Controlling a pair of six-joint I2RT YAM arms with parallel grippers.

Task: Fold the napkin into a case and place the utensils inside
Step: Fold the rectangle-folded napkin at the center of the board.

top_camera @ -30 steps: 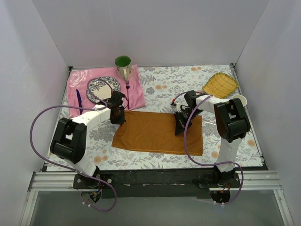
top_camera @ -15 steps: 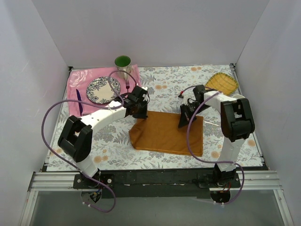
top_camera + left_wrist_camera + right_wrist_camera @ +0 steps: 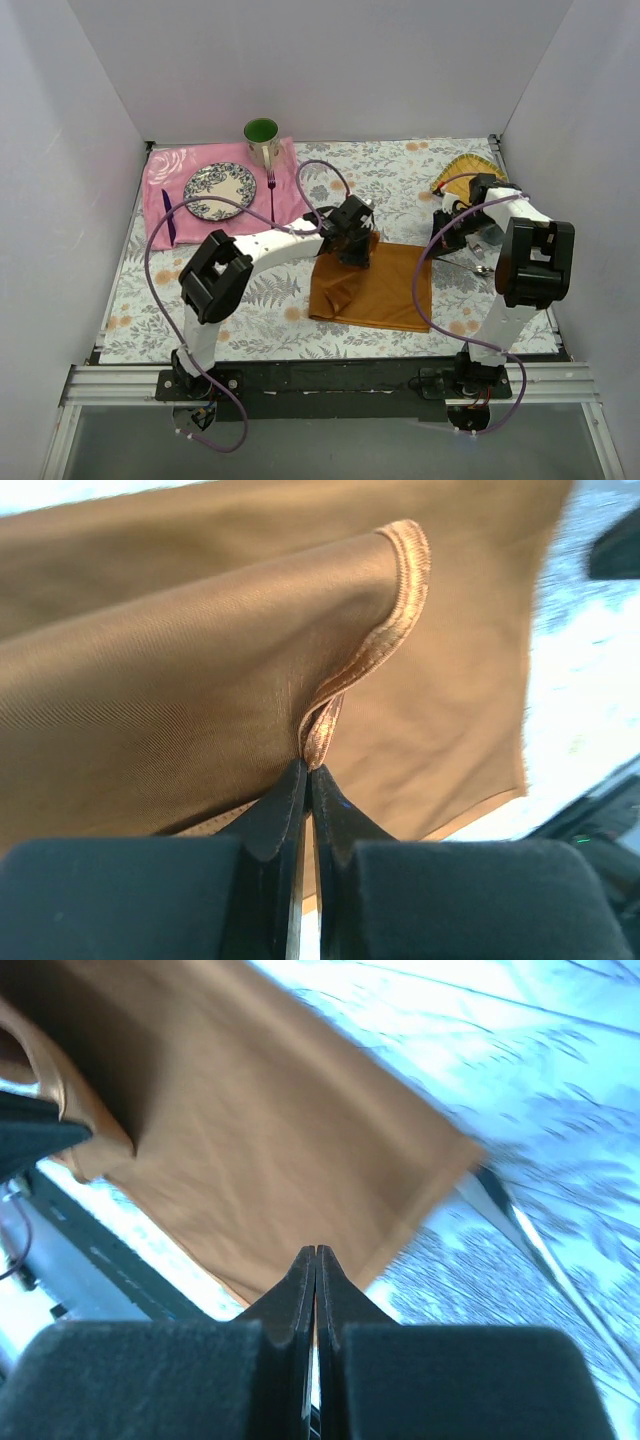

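Observation:
The rust-orange napkin (image 3: 385,290) lies mid-table with its left part lifted and drawn over to the right. My left gripper (image 3: 356,258) is shut on its hemmed edge, and in the left wrist view that hem (image 3: 322,720) sits pinched at my left gripper's (image 3: 309,767) tips, with napkin (image 3: 180,680) filling the view. My right gripper (image 3: 440,243) hangs shut and empty just past the cloth's right edge, and in the right wrist view my right gripper (image 3: 316,1252) is over the napkin's (image 3: 250,1130) corner. A silver spoon (image 3: 478,268) lies right of the cloth. A fork (image 3: 271,192) and a purple knife (image 3: 168,215) rest on the pink cloth.
A pink cloth (image 3: 290,205) at the back left carries a patterned plate (image 3: 218,190) and a green-lined cup (image 3: 262,138). A yellow woven mat (image 3: 470,178) lies at the back right. White walls close in the floral table on three sides.
My left gripper has carried the napkin's left edge far to the right, folding the cloth narrower. My right gripper has moved right and back, off the cloth.

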